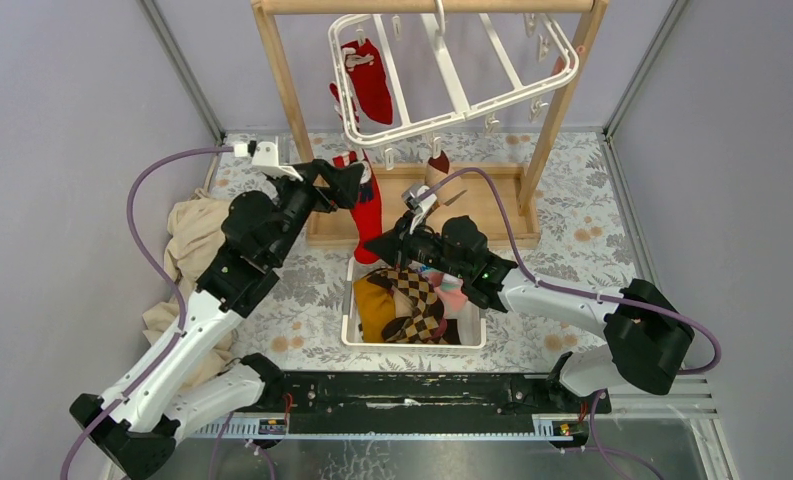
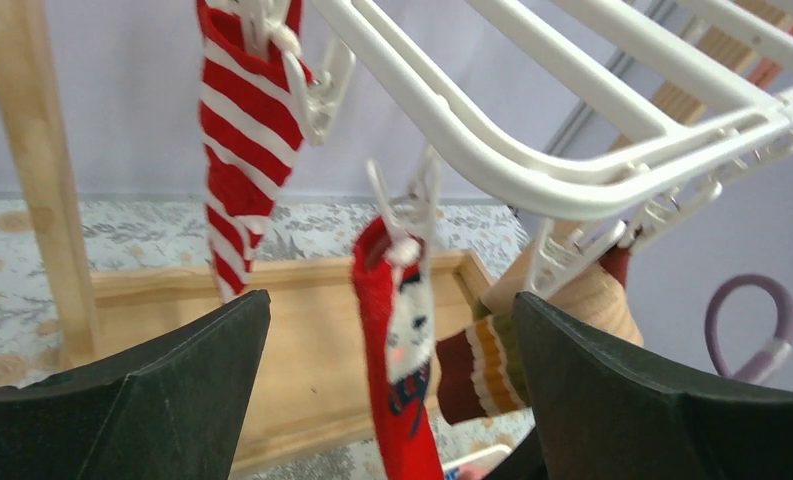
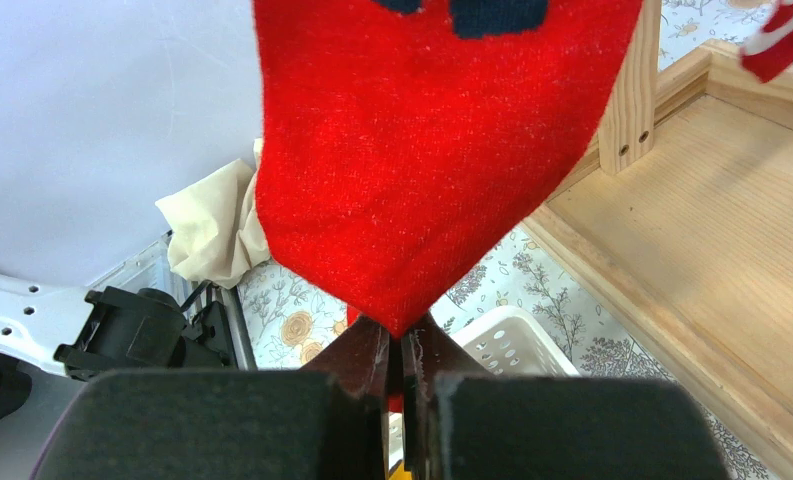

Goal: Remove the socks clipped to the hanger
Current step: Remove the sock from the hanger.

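Lilac walls (image 1: 62,120) flank a floral tabletop (image 1: 592,200); left hand (image 2: 392,390) released, right hand (image 3: 403,342) clenched on a red sock (image 3: 432,150)

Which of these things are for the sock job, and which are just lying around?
For the job:
white hanger
red sock with a face
striped sock
right pincer, pinching that red sock
basket holding loose socks

Just lying about:
cream cloth
flowery table cover

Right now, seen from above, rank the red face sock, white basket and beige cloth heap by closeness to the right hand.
1. Red face sock: toe pinched in the right hand.
2. White basket: just below the hand, toward the arm bases.
3. Beige cloth heap: far left.
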